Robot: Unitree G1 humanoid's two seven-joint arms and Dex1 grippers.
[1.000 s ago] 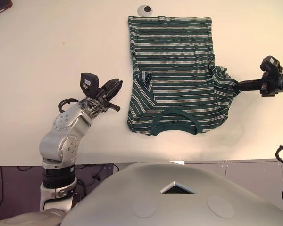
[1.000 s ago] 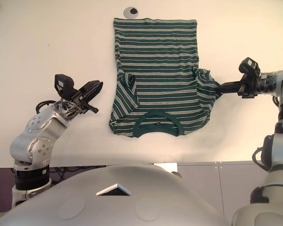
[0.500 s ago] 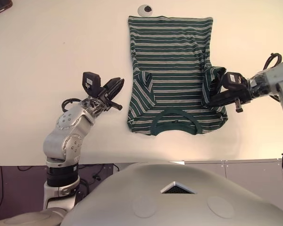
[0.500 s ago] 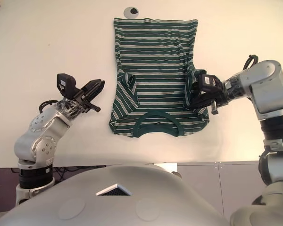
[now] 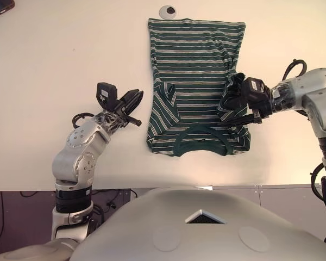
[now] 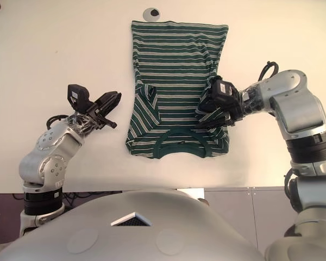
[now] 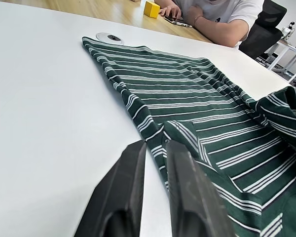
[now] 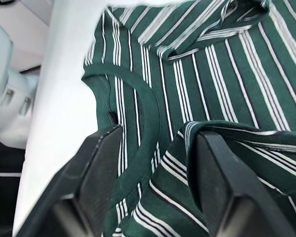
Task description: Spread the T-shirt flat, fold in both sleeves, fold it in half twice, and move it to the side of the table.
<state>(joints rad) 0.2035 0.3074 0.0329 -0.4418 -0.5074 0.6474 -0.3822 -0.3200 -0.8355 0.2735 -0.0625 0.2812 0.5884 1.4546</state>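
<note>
The green striped T-shirt (image 5: 198,76) lies on the white table (image 5: 54,60) with its collar (image 5: 201,140) toward me. Its left sleeve (image 5: 167,93) is folded inward onto the body. My right gripper (image 5: 227,111) hovers over the shirt's right side, with the right sleeve (image 5: 234,89) doubled over onto the body. In the right wrist view its fingers (image 8: 96,163) stand wide apart, open, and the striped sleeve fold (image 8: 237,148) rests between them against one finger. My left gripper (image 5: 135,100) is shut and holds nothing, above the bare table just left of the shirt's edge (image 7: 138,111).
A small round white disc (image 5: 168,11) sits at the shirt's far hem. A dark object (image 5: 0,6) lies at the far left corner. Beyond the table are a yellow block (image 7: 151,9) and a seated person's arm (image 7: 207,22). The table's front edge (image 5: 152,187) runs near me.
My right gripper carried the right sleeve leftward from beyond the shirt's side onto its body, and its fingers have parted. The left arm shifted only slightly.
</note>
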